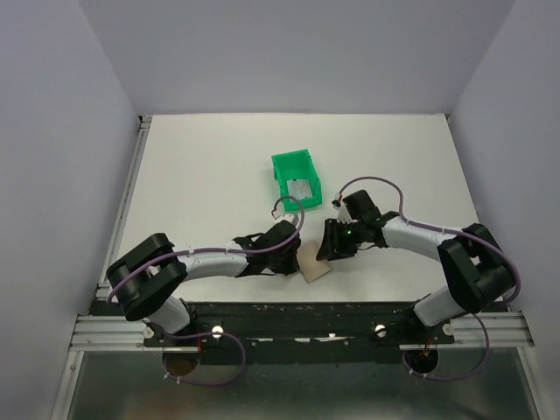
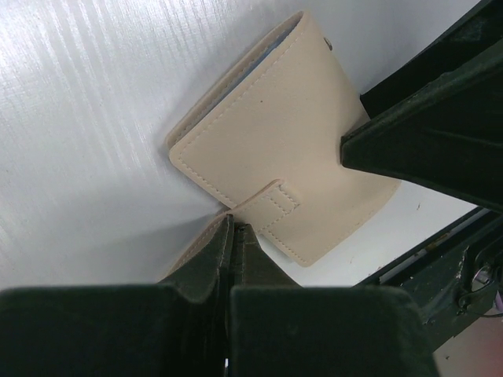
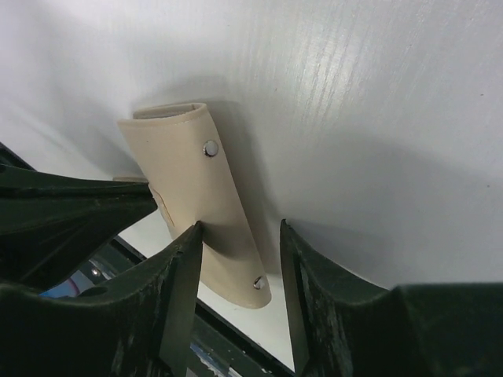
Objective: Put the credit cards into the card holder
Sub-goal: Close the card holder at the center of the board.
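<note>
The tan card holder point(image 1: 316, 262) lies closed near the table's front edge, between both grippers. In the left wrist view the card holder point(image 2: 283, 149) shows its stitched strap, and my left gripper point(image 2: 233, 229) is shut on the end of that strap. My right gripper point(image 3: 238, 230) is open and straddles the holder's snap-studded edge point(image 3: 206, 192). Its left finger point(image 3: 182, 259) touches the holder, and the right finger point(image 2: 416, 149) stands clear of it. One silver-grey credit card point(image 1: 302, 190) lies inside the green bin. No other card shows.
The green plastic bin point(image 1: 282, 166) stands just behind the grippers at mid-table. The black mounting rail point(image 1: 297, 319) runs along the near edge right below the card holder. White walls enclose the table on three sides.
</note>
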You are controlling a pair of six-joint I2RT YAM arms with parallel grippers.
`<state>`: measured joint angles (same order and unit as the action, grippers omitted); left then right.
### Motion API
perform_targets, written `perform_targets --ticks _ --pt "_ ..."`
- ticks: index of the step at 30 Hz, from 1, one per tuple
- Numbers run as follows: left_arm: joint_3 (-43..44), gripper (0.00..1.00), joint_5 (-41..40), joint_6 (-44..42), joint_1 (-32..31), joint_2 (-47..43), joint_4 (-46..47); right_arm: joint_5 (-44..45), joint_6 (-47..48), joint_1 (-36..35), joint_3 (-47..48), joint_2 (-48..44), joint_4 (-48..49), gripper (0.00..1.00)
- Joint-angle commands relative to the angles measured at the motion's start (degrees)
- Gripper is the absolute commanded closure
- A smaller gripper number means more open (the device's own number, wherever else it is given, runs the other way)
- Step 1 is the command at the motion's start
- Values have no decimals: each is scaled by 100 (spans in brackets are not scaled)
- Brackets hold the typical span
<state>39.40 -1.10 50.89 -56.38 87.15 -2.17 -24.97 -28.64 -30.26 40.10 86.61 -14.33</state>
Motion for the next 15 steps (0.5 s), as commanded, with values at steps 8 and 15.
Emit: perform_targets --ticks 8,15 --pt "-213 100 286 87 -31 223 322 -930 -176 38 -274 348 825 47" --pt "-240 100 286 96 -31 241 384 -1484 -282 29 -476 252 1283 59"
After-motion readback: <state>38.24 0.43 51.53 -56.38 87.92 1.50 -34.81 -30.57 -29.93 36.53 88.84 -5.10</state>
